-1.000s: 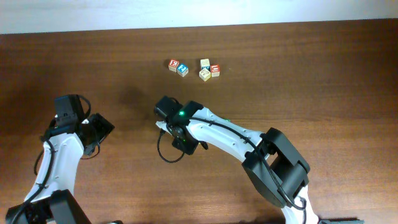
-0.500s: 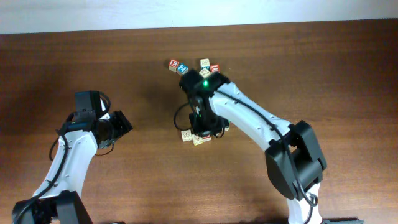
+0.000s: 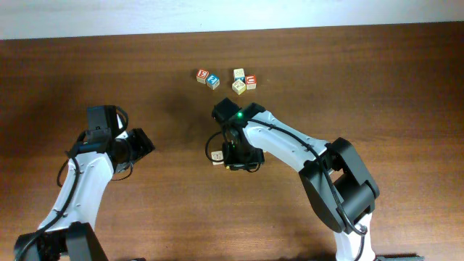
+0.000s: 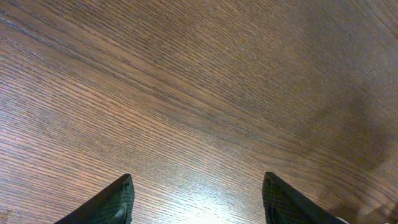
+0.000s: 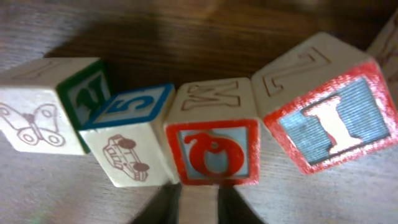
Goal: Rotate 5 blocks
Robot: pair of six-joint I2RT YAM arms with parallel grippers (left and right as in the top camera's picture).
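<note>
Within the last half second the right gripper (image 5: 199,202) has shifted over the row of blocks (image 3: 217,156) at the middle of the table (image 3: 377,87), its jaws now a narrow slit against the red-framed O block (image 5: 213,154) and its grip undeterminable, so a rotation appears in progress; the left gripper (image 4: 196,199) hangs open and idle.

We count five far blocks (image 3: 212,81) grouped on the tabletop (image 3: 377,87), four near blocks (image 5: 211,134) in a row, the edge of a fifth (image 5: 385,38), and two arms (image 3: 286,145).
</note>
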